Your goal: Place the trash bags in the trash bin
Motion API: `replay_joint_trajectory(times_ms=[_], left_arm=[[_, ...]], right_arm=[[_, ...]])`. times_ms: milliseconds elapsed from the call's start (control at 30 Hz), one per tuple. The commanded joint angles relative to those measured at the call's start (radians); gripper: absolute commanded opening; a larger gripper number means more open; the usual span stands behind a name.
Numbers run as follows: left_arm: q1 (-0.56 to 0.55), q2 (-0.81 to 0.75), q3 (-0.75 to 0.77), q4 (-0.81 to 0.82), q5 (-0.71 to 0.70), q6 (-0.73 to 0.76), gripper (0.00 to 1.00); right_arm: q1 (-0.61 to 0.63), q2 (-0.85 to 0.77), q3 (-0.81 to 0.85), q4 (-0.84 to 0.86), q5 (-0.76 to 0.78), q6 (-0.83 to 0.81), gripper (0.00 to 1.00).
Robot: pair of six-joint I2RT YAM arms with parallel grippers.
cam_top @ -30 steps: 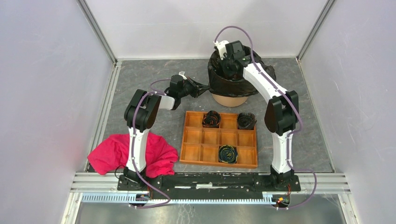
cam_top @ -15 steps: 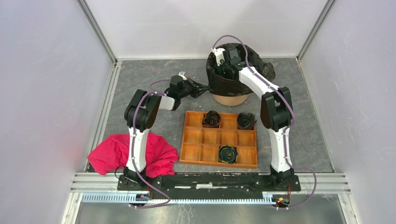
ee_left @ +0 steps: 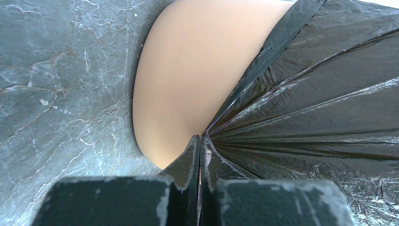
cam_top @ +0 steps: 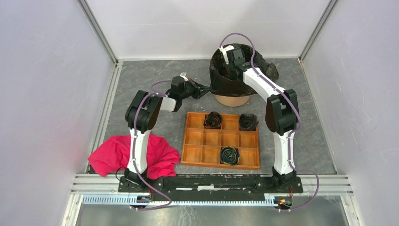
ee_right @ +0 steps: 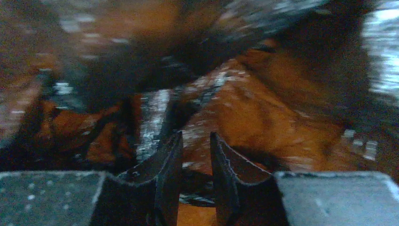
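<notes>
Evenly bright and sharp from above, with only soft, faint shadows; crisp at the left wrist, with white glare streaking the folds of the bag [ee_left: 329,94]; dim, orange-tinted and smeared by blur at the right wrist, flecked with glare.

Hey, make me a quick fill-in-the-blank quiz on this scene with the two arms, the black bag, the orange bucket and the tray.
1. The left gripper has its fingers ___ on a gathered fold of the trash bag.
2. The ___ arm reaches down into the trash bin.
3. The wooden tray holds ___ dark rolls.
4. The red-pink cloth lies by the base of the ___ arm.

Missing words: shut; right; three; left.
</notes>
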Motion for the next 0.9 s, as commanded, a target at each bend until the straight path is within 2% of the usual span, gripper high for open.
replay_joint_trajectory(times_ms=[0,367,700,867], left_arm=[[-0.004,0.010,-0.001,0.046,0.009,0.020,0.02],[-0.007,-0.005,0.019,0.002,0.008,0.047,0.02],[-0.014,-0.009,0.043,-0.044,0.006,0.067,0.02],[-0.014,-0.031,0.058,-0.097,0.003,0.118,0.12]], right_arm=[[-0.006,-0.042,0.047,-0.011,0.196,-0.077,0.35],[-0.007,0.115,0.129,-0.067,0.033,-0.064,0.36],[-0.010,0.154,0.154,-0.108,-0.042,-0.053,0.37],[-0.009,0.073,0.195,-0.142,-0.074,-0.046,0.47]])
